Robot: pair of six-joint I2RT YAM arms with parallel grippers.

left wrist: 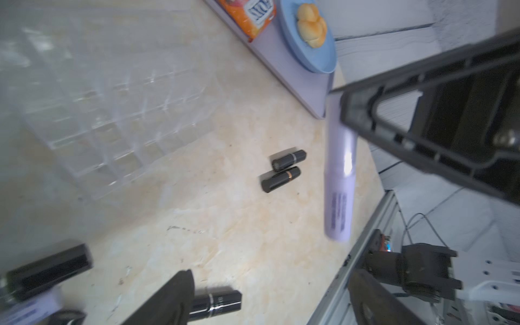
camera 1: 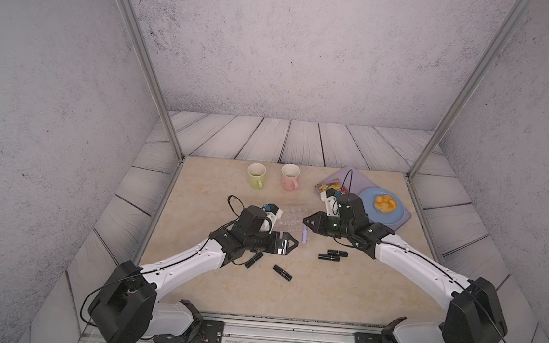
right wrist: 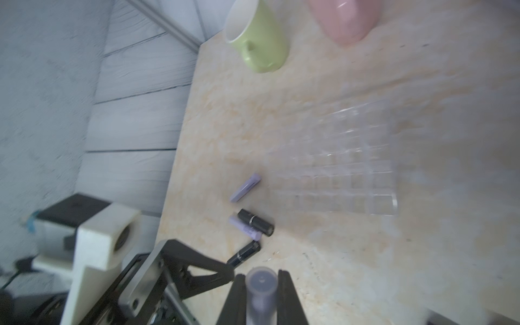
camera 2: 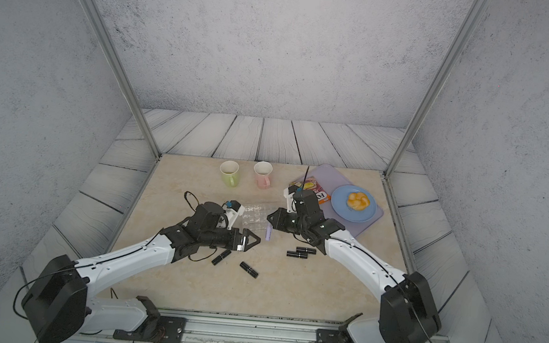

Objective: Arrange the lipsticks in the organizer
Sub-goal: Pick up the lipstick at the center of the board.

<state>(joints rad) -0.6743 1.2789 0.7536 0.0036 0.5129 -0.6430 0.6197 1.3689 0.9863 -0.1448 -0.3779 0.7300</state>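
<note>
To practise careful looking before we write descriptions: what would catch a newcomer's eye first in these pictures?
Over the middle of the table, the right gripper clamps a lilac lipstick beside the clear organizer, with the open left gripper close by. Nearer the robot's base, black lipsticks lie scattered. At the back stand a green mug, a pink mug and a blue plate with a bun.

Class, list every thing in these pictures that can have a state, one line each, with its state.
left gripper: open, empty.
right gripper: shut on a lilac lipstick.
organizer: on the table, visible cells empty.
black lipsticks: closed, lying on their sides.
green mug: upright.
pink mug: upright.
blue plate: holds a bun.
</note>
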